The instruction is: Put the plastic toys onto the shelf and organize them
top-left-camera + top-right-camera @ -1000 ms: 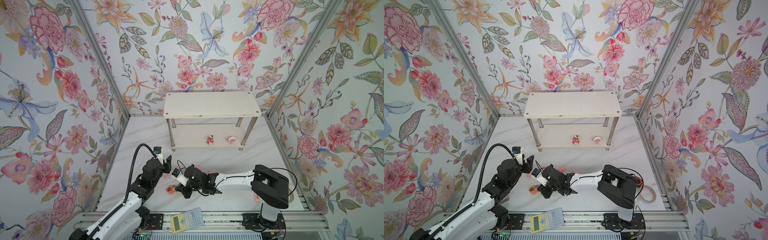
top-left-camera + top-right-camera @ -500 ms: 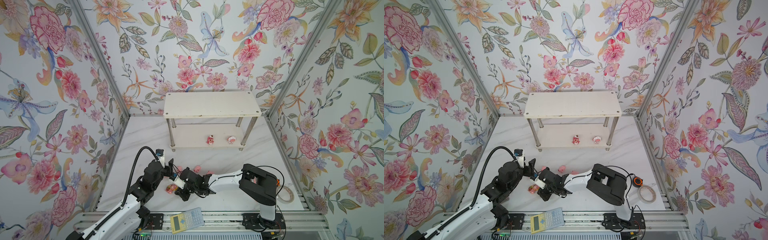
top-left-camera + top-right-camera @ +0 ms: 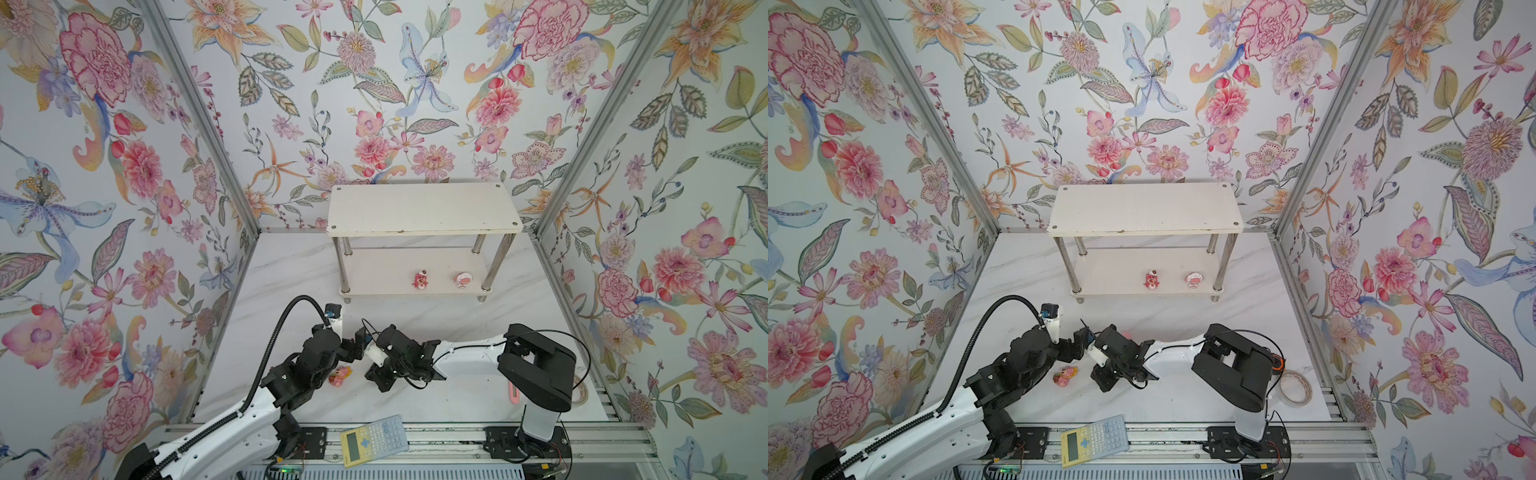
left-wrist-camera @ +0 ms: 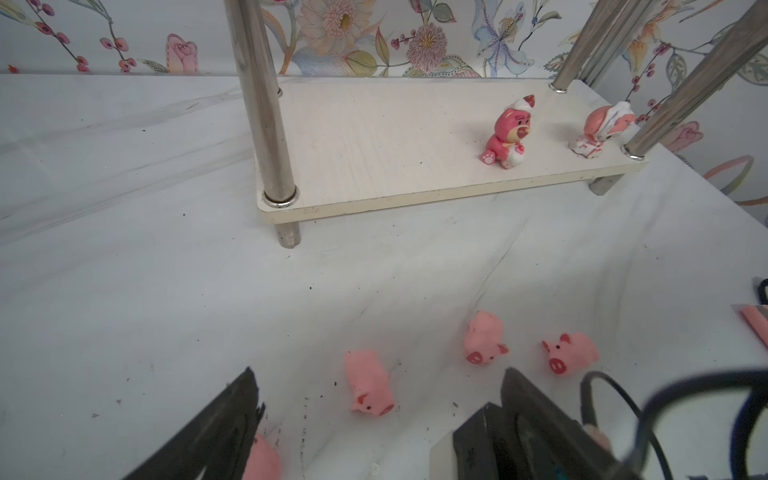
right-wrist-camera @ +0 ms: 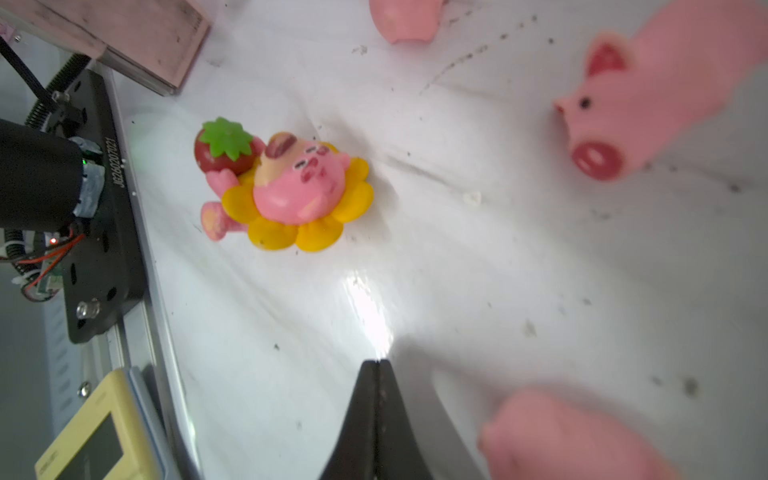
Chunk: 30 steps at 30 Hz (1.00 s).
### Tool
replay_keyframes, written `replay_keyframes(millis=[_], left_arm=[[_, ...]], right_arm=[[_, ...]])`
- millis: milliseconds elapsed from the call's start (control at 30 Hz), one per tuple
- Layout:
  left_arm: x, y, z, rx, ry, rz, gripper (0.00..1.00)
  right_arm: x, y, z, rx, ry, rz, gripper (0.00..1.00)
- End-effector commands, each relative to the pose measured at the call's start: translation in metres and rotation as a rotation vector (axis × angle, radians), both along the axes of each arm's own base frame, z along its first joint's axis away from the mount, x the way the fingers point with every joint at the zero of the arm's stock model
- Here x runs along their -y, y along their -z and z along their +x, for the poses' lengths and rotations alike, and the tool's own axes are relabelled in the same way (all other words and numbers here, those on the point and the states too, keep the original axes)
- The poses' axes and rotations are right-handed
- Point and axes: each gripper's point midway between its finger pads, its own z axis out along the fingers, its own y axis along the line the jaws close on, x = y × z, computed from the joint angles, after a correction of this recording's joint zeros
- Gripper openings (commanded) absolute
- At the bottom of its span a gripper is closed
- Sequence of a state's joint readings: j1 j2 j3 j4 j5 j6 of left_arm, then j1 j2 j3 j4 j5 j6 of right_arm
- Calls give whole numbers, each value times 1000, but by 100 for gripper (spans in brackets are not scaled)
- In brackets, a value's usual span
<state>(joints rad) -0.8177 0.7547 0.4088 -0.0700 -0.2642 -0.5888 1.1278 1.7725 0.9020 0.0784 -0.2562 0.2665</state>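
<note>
Shelf (image 3: 424, 212): white, two tiers. Your lower tier carries the bear (image 3: 420, 279) and the round pink-and-white toy (image 3: 462, 279).
Left gripper (image 4: 376, 374): jaws wide and holding nothing, with a pig (image 4: 370, 386) lying on the table (image 4: 124, 291) below and beyond them. You are still too high for pick-up; next, lower, centre and close on it.
Right gripper (image 5: 377, 365): jaws pressed together, empty.
Yellow-maned toy (image 5: 291, 191): on its back, near both grippers.
Two more pigs (image 4: 484, 343), (image 4: 569, 353): on the table, short of the shelf.
</note>
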Motion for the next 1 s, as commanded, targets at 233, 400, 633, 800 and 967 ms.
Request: replay_keyframes(millis=[233, 400, 633, 800, 967], left_arm=[[-24, 87, -63, -317, 4, 3, 91], [-31, 113, -77, -392, -15, 19, 91], [-33, 130, -85, -445, -2, 67, 96], [-34, 141, -89, -479, -2, 109, 95], [-34, 145, -89, -494, -8, 129, 78]], right_arm=[[40, -127, 34, 202, 173, 209, 0], [73, -156, 42, 211, 251, 244, 2], [101, -174, 41, 226, 306, 294, 3], [105, -173, 40, 219, 315, 300, 4], [103, -171, 40, 208, 306, 299, 4]])
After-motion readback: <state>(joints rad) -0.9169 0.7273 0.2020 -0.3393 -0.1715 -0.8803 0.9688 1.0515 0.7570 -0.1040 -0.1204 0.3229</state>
